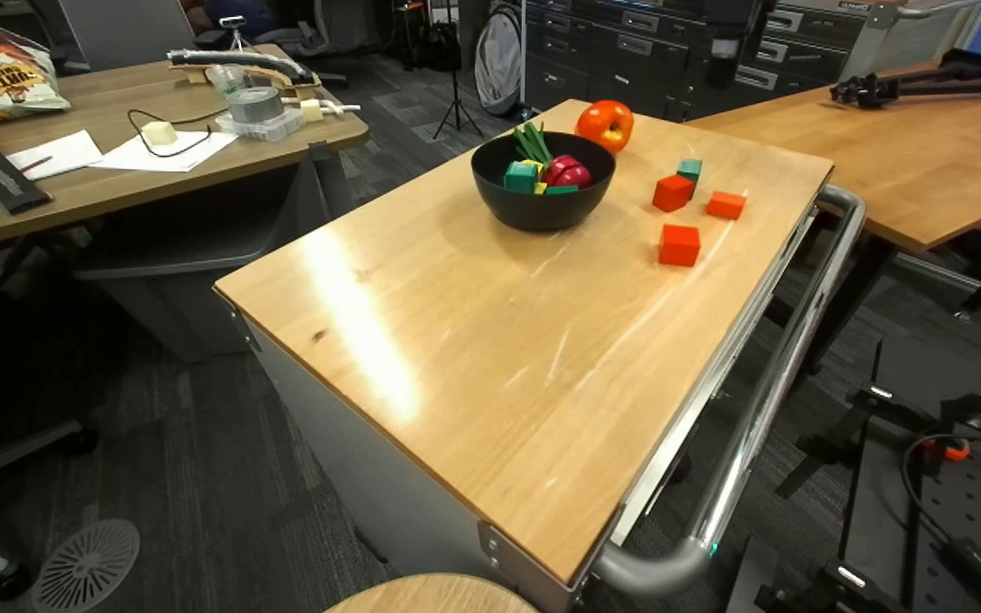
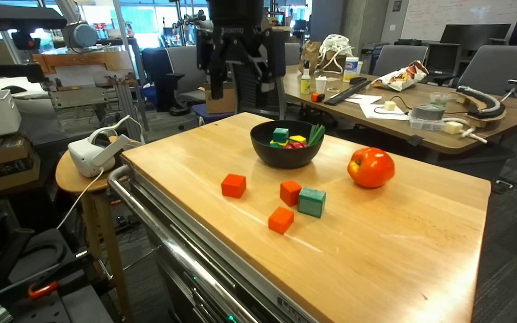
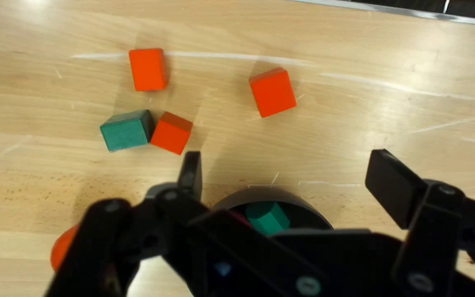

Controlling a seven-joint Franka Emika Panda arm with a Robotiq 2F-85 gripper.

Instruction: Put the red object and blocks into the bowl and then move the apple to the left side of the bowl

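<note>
On the wooden tabletop (image 2: 397,251), the black bowl (image 2: 285,157) is partly filled. The red toy fruit (image 1: 570,173) is tucked inside it, with its green leaves (image 1: 533,143) poked up at the rim, and it's crowded by some small green blocks (image 1: 520,177) and yellow blocks (image 2: 298,139) (exact count can't really be made out, they're overlapped).

Outside the bowl, four more can be counted on the wood: three red-orange blocks (image 2: 234,185) and one green block (image 2: 311,202). One of the red-orange ones is set just beside the green one, though whether they're touching can't be told for sure. The other two are spaced apart from that pair.

The apple (image 2: 371,167) is seen outside the bowl too, near it, with bare wood shown between them in an exterior view.

As for the gripper (image 3: 291,180), it's held up above the tabletop and its jaws are spread wide; in the wrist view the bowl is partly covered by it.

Off to the side, a chip bag (image 1: 14,77) can be spotted on a neighbouring table (image 1: 107,102), and a white headset (image 2: 90,157) is perched on a round stool (image 2: 67,177).
</note>
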